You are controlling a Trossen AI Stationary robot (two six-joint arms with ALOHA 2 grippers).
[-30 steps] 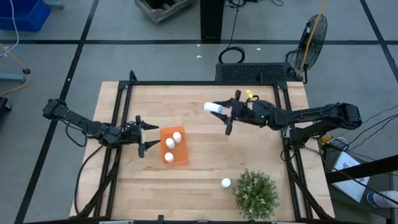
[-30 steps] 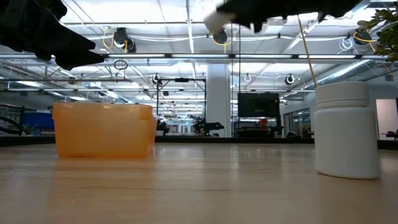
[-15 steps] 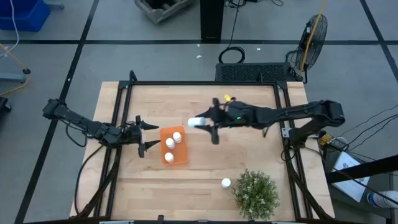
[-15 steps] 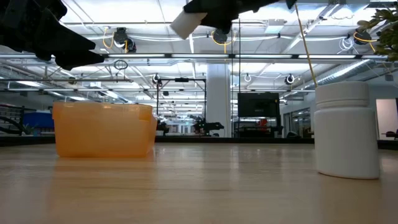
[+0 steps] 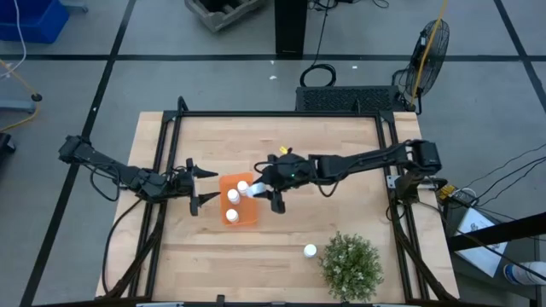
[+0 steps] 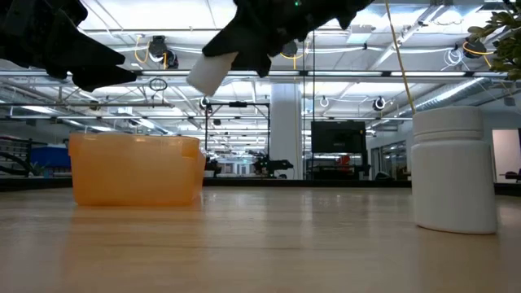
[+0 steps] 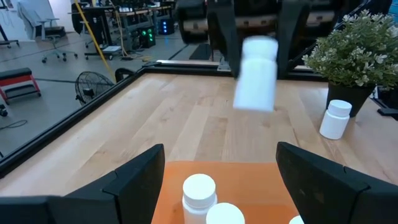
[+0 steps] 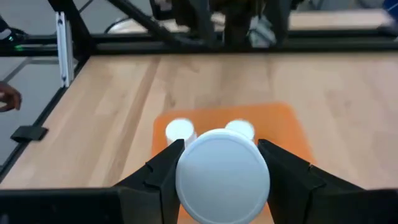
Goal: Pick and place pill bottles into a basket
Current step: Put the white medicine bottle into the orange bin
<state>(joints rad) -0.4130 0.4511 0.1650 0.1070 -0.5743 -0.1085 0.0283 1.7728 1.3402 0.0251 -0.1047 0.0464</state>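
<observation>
White and cylindrical, a pill bottle [image 5: 250,189] is clamped between the two dark fingers of the right gripper [image 5: 266,189], held up in the air just above the right edge of the orange basket [image 5: 252,212]. In the low view this held bottle [image 6: 207,73] hangs tilted, well above the basket's rim [image 6: 134,140]. In the right wrist view its round cap [image 8: 222,173] fills the space between the fingers [image 8: 163,169], with the basket's orange floor [image 8: 292,122] beyond it.

The basket sits on the wooden counter [image 5: 281,136], left of the middle. Three white-capped bottles stand inside it: one [image 5: 243,186] at the far end, one [image 5: 233,196] in the middle and one [image 5: 231,214] nearer the front. The left wrist view shows two of them [image 7: 199,191] close together on the orange floor, with the held bottle [image 7: 256,81] in the air beyond.

The left gripper [image 5: 200,181] waits just beside the basket's left wall, its fingers [image 7: 140,175] spread apart and holding nothing.

A fifth bottle [image 5: 310,251] stands upright on the counter near the front edge, well apart from the basket. Just beside it on the right is a bushy green plant [image 5: 350,265]. In the low view this bottle [image 6: 454,169] stands large at the right.
</observation>
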